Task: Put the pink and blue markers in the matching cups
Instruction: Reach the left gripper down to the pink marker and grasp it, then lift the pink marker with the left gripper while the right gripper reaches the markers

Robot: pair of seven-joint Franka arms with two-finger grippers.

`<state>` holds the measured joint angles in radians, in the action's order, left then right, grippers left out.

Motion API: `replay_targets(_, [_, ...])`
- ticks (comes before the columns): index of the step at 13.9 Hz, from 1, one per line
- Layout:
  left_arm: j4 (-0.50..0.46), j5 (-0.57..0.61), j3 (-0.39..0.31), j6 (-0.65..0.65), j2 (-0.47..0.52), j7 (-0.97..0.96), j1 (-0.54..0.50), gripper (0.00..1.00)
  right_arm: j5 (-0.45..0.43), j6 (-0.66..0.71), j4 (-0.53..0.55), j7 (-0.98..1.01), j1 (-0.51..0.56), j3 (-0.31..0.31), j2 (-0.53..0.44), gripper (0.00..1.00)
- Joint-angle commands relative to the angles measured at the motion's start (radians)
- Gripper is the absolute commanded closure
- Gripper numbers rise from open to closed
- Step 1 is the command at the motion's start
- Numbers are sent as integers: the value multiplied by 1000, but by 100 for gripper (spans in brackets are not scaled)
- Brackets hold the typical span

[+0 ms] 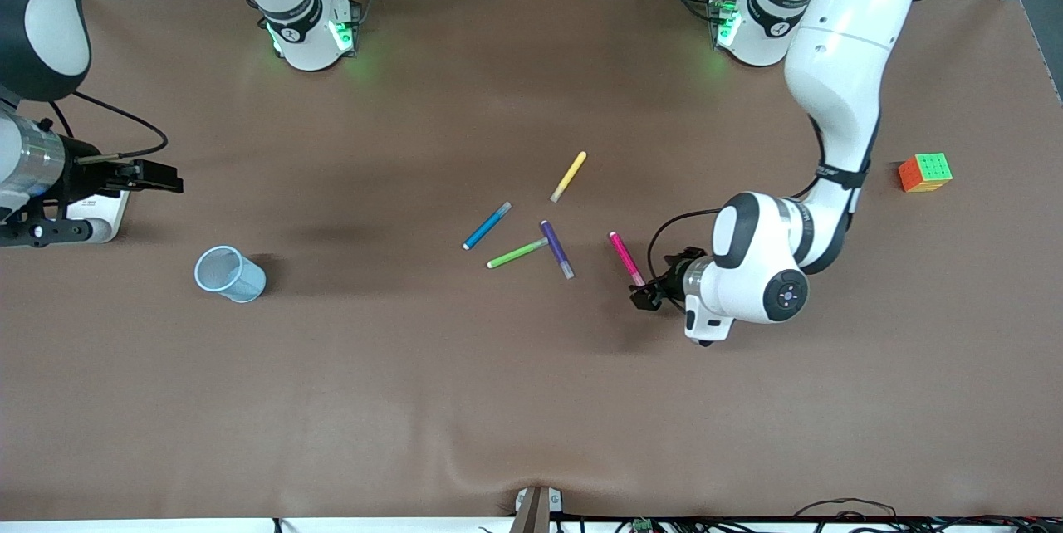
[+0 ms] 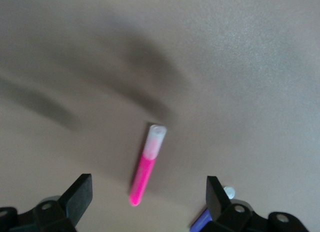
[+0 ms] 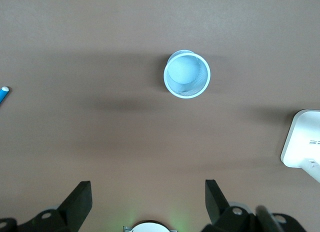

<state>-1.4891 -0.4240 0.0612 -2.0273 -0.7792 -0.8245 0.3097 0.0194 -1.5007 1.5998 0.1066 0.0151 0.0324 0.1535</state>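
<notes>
Both pincers gape empty: left pincer [image 1: 644, 298] over the pink marker [image 1: 626, 258] beside the purple pen [image 1: 557, 249], right pincer [image 1: 162, 180] above the blue cup [image 1: 230, 274]. Probably light, stiff, slippery; grip mid-barrel.

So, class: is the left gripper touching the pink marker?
Apart. In the left wrist view, the pink marker lies on the table between the open fingers of the left gripper, bare table showing on both sides.

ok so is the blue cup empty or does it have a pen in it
Empty. The right wrist view looks straight down into the blue cup and shows only its bare bottom; the blue pen lies on the table.
</notes>
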Motion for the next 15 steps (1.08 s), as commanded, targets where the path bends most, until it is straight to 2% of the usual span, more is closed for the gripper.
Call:
replay_targets(1, [12, -25, -7, -53, -41, -12, 29, 0, 13, 17, -23, -1, 0, -5, 32, 0])
replay_targets(2, [12, -25, -6, -54, -48, -12, 31, 3, 16, 16, -23, -2, -3, -6, 47, 0])
replay_targets(4, [13, -27, -6, -65, -61, -13, 31, 16, 19, 17, -20, -11, -12, -8, 55, 0])
replay_targets(6, [12, -25, -7, -74, -64, -12, 31, 39, 46, 20, -3, -94, -29, -9, 55, 0])
replay_targets(8, [7, -24, -7, -74, -64, -10, 28, 55, 94, 19, 22, -187, -59, -9, 54, 0])
replay_targets(10, [4, -25, -7, -74, -64, -11, 23, 87, 123, 30, 32, -330, -108, -11, 52, 0])
replay_targets(11, [3, -25, -7, -73, -61, -12, 20, 100, 123, 30, 37, -397, -136, -11, 50, 0])
replay_targets(14, [-8, -19, -14, -48, -25, -25, 6, 100, 125, 22, 42, -549, -207, -11, 50, 0])
replay_targets(15, [0, -18, -15, 5, 10, -27, -23, 100, 125, 14, 54, -573, -227, -11, 49, 0])
